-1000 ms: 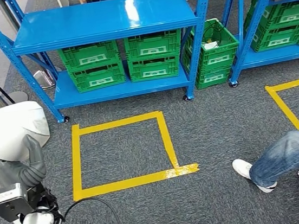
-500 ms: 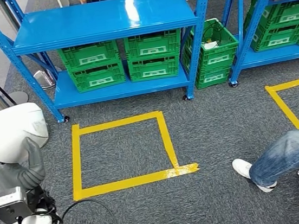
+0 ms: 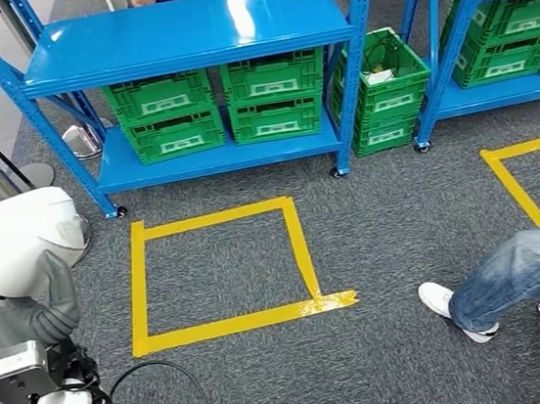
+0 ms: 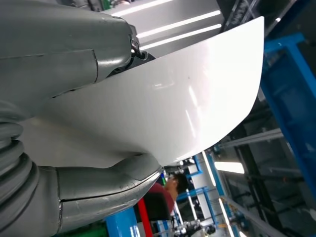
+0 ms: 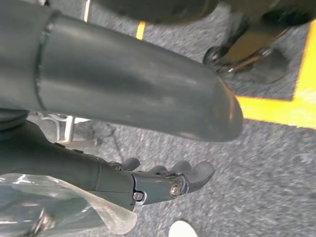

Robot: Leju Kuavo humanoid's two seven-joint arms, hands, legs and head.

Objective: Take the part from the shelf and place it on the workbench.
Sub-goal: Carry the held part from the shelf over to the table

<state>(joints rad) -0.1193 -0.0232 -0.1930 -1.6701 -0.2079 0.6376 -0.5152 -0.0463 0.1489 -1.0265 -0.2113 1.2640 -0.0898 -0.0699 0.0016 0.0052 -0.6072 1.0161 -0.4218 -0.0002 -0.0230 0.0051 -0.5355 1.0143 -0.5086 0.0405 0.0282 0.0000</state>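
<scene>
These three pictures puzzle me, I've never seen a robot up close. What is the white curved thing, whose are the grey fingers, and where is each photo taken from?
They all come from one humanoid robot. The wide picture is its head camera, looking down at grey carpet, a yellow taped square and a blue shelf with green crates. A person's leg shows at the right. The other two come from cameras at its wrists, so they look tilted. The grey fingers are the robot's own. Its left hand holds the white curved part, seen close up in the left wrist view. The right hand hangs over the floor, fingers extended, holding nothing.
</scene>
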